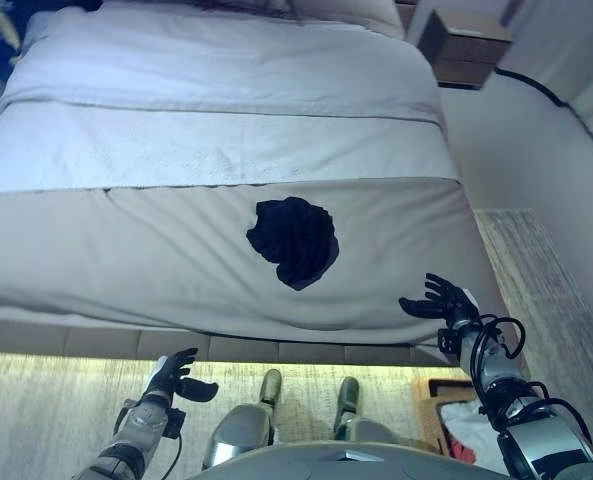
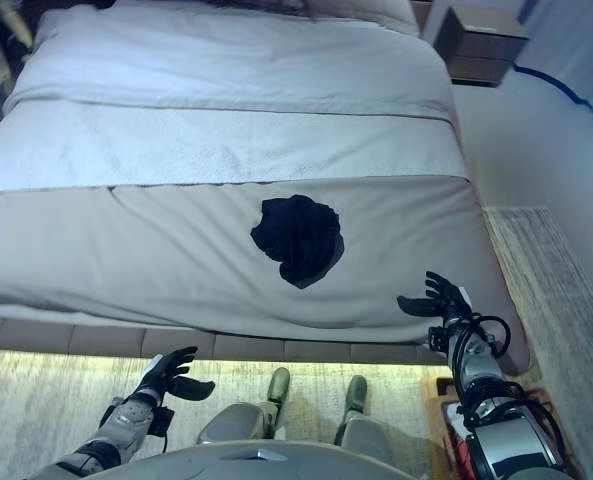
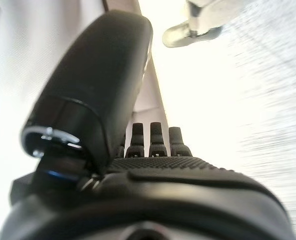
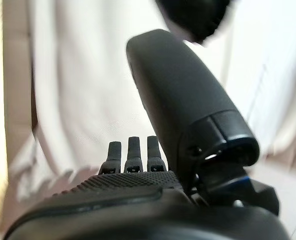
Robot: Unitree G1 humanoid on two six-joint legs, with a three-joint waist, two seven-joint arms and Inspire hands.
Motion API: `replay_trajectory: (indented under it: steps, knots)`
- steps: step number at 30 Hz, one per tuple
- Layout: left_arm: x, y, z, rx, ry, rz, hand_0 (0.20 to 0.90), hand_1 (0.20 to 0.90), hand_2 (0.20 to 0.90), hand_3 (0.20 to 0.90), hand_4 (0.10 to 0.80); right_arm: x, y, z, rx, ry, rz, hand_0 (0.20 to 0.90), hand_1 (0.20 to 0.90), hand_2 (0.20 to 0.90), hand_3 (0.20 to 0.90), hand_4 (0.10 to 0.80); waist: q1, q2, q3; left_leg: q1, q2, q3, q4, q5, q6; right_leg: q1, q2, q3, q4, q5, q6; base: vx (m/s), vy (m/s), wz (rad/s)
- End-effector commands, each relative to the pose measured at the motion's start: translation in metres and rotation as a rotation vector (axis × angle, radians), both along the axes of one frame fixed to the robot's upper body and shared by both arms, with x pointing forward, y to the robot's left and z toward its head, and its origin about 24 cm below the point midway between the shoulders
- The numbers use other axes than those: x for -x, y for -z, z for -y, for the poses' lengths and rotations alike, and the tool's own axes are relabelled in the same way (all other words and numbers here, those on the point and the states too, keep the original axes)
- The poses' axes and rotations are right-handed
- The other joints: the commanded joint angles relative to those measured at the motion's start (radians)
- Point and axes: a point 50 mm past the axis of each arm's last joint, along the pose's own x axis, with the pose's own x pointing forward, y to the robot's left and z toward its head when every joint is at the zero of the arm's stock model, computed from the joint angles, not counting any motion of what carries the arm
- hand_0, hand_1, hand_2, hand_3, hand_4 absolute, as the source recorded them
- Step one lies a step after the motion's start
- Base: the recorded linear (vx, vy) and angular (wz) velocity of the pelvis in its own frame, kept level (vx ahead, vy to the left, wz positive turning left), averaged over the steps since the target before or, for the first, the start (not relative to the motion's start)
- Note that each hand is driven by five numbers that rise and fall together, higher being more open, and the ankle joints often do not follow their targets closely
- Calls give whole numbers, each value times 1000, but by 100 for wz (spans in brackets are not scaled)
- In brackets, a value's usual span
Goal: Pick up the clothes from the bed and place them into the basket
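Left hand [image 1: 176, 378]: low by the bed's foot, fingers relaxed, holding nothing.
Right hand [image 1: 444, 300]: spread wide, empty, over the bed [image 1: 126, 250] edge.
Clothes [image 1: 294, 240]: 1 dark bundle, beyond and left of the right hand.
Basket [image 1: 428, 400]: on the floor beneath the right arm.
Advice: reach over the bundle, close on its middle.

Plenty of bare bed [image 1: 156, 250] all around the dark clothes [image 1: 294, 240], nothing else lying on the cover near them. The right hand [image 1: 444, 300], fingers spread, hovers by the bed's near right corner; the basket [image 1: 434, 415] sits on the floor just below that arm
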Motion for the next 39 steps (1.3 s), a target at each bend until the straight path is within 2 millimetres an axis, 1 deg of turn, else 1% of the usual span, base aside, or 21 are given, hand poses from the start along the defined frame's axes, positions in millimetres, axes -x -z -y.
replay_trajectory:
  steps: [1,3,4,5,6,8,11,14,16,17,18,20,21,24,27,29,34,35,36,37,39]
  knots:
    - [-2,-4,-5,-24,3,42,900,900,900,900,800,-54,-81,28,293,-76,267,900,900,900,900,800,62,39,-8,59,122,140,3,-101,-107,-20,55,-44,128,-43,7,-88,-101,39]
    - [-13,-11,-9,-30,19,77,900,900,900,900,800,-70,-103,26,371,-74,330,900,900,900,900,800,68,37,26,-9,170,225,29,-75,-143,-40,52,-85,126,-49,-1,-169,-161,57]
    - [-22,-16,-11,-31,51,92,900,900,900,900,800,-77,-119,30,446,-56,368,900,900,900,900,800,73,42,60,-59,195,278,60,-60,-160,-56,42,-132,139,-58,-8,-124,-135,81]
    - [-24,-17,-11,-29,63,95,900,900,900,900,800,-79,-124,31,463,-48,380,900,900,900,900,800,82,45,70,-76,194,265,66,-53,-163,-59,42,-139,145,-60,-10,-61,-118,116]
    - [-27,-18,-9,-26,83,100,900,900,900,900,800,-84,-137,33,505,-41,419,900,900,900,900,800,97,56,92,-108,192,235,74,-38,-169,-72,42,-155,160,-67,-17,-28,-64,109]
    - [-29,-20,-9,-20,85,125,900,900,900,900,800,-97,-165,35,565,-31,484,900,900,900,900,800,118,75,122,-146,188,204,71,-24,-171,-108,46,-164,179,-75,-26,-32,-63,72]
    - [-37,-26,-13,-24,77,177,900,900,900,900,800,-114,-200,29,676,-44,558,900,900,900,900,800,143,96,163,-216,185,162,84,-14,-172,-194,46,-172,223,-75,-40,-23,-77,15]
    - [-43,-31,-14,-18,69,213,900,900,900,900,800,-126,-231,21,782,-24,639,900,900,900,900,800,163,113,191,-298,172,125,125,-8,-168,-288,46,-182,280,-75,-50,8,-58,15]
    - [-44,-33,-14,-18,79,216,900,900,900,900,800,-131,-249,17,805,5,697,900,900,900,900,800,172,124,201,-348,166,111,155,-5,-167,-339,42,-184,313,-76,-55,24,-39,18]
    - [-44,-33,-14,-18,79,214,900,900,900,900,800,-132,-254,15,807,13,710,900,900,900,900,800,173,127,204,-365,165,109,166,-6,-167,-354,40,-184,323,-77,-56,41,-29,18]
    - [-43,-32,-17,-19,63,196,900,900,900,900,800,-136,-266,14,747,35,737,900,900,900,900,800,176,133,209,-405,161,104,194,-6,-165,-396,34,-182,351,-78,-57,41,-10,13]
    - [-41,-31,-19,-18,51,188,900,900,900,900,800,-139,-277,10,744,32,754,900,900,900,900,800,180,148,222,-447,159,95,227,-6,-166,-432,23,-182,385,-85,-59,78,-2,17]
    - [-40,-31,-20,-19,45,185,900,900,900,900,800,-140,-279,9,738,30,760,900,900,900,900,800,181,150,221,-447,162,93,237,-35,-171,-437,24,-170,405,-115,-49,112,16,13]
    - [-38,-32,-24,-48,31,199,900,900,900,900,800,-144,-292,2,760,-4,785,900,900,900,900,800,184,171,238,-510,157,92,276,-33,-165,-505,5,-172,465,-129,-51,30,49,9]
    - [-36,-32,-28,-52,13,190,900,900,900,900,800,-149,-288,-1,644,-13,731,900,900,900,900,800,185,185,254,-570,155,90,314,-32,-158,-575,-15,-168,530,-145,-55,-12,27,2]
    - [-35,-32,-30,-49,8,189,900,900,900,900,800,-152,-271,-1,535,-52,632,900,900,900,900,800,187,190,261,-600,154,84,335,-34,-154,-607,-21,-164,562,-158,-61,0,0,0]
    - [-35,-33,-31,-30,21,198,900,900,900,900,800,-152,-213,-18,240,-250,422,900,900,900,900,800,192,203,276,-618,152,73,339,-30,-149,-629,-20,-165,579,-175,-75,0,0,0]
    - [-36,-34,-32,-26,29,198,900,900,900,900,800,-150,-198,-24,222,-308,374,900,900,900,900,800,192,203,277,-615,152,74,338,-30,-149,-626,-19,-166,581,-179,-77,23,2,-3]
    - [-37,-34,-32,-22,33,198,900,900,900,900,800,-149,-192,-27,216,-330,351,900,900,900,900,800,192,205,277,-613,152,73,337,-30,-150,-624,-18,-167,581,-180,-78,36,14,-3]
    - [-38,-34,-32,-17,38,200,900,900,900,900,800,-146,-177,-30,188,-364,287,900,900,900,900,800,193,207,277,-609,152,73,337,-28,-151,-619,-17,-168,580,-182,-79,42,32,-3]
    - [-41,-35,-31,-6,36,210,900,900,900,900,800,-139,-156,-30,220,-392,205,900,900,900,900,800,192,212,277,-602,152,76,343,-29,-154,-606,-17,-172,578,-186,-83,45,37,-7]
